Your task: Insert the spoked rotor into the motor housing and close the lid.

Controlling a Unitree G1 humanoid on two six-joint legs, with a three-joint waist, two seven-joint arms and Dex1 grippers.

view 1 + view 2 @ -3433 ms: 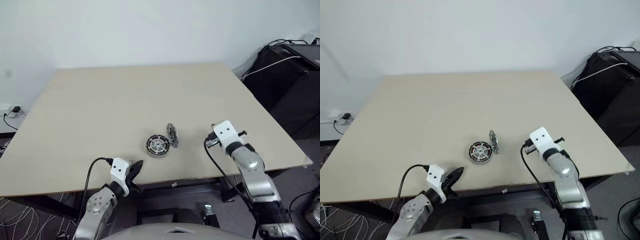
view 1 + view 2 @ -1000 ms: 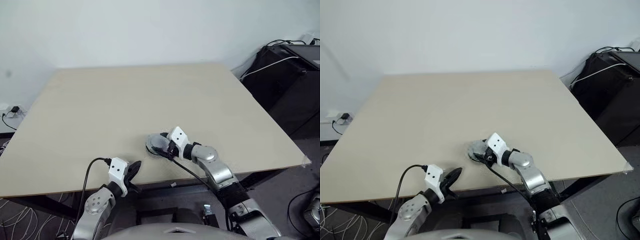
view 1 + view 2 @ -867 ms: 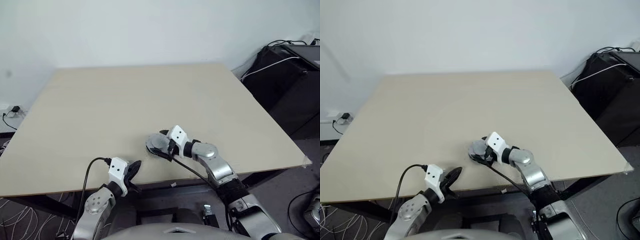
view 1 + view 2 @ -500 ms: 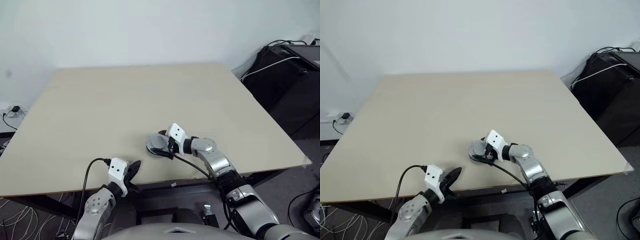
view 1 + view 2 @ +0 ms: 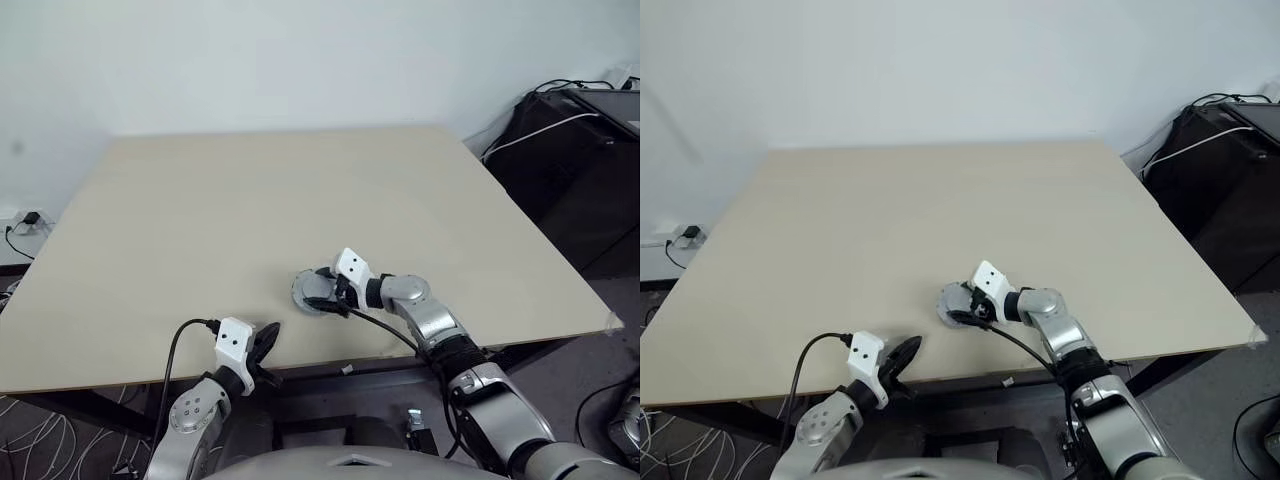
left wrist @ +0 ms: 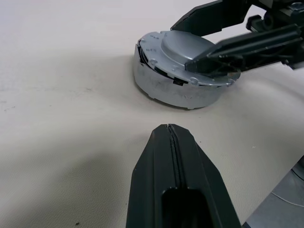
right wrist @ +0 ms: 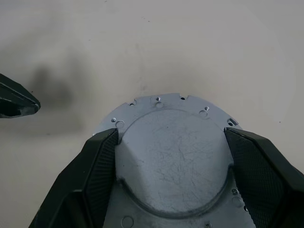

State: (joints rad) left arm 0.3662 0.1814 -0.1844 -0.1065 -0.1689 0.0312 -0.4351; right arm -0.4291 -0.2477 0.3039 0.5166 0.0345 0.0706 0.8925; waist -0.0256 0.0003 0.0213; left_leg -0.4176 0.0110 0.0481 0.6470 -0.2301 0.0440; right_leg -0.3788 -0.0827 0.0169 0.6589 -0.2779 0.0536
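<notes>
Since earlier: right gripper [image 7: 168,190] brought from the table's right side onto the lid [image 6: 183,69], which now lies flat, plain grey face up, capping the motor housing [image 6: 161,90] instead of leaning on edge beside it. Fingers [image 7: 95,166] spread, flanking the lid's raised centre; grip uncertain. Stack near the pale table's [image 5: 200,220] front edge, mid-width; left gripper [image 6: 173,142] clenched empty at that edge; white wall behind.
</notes>
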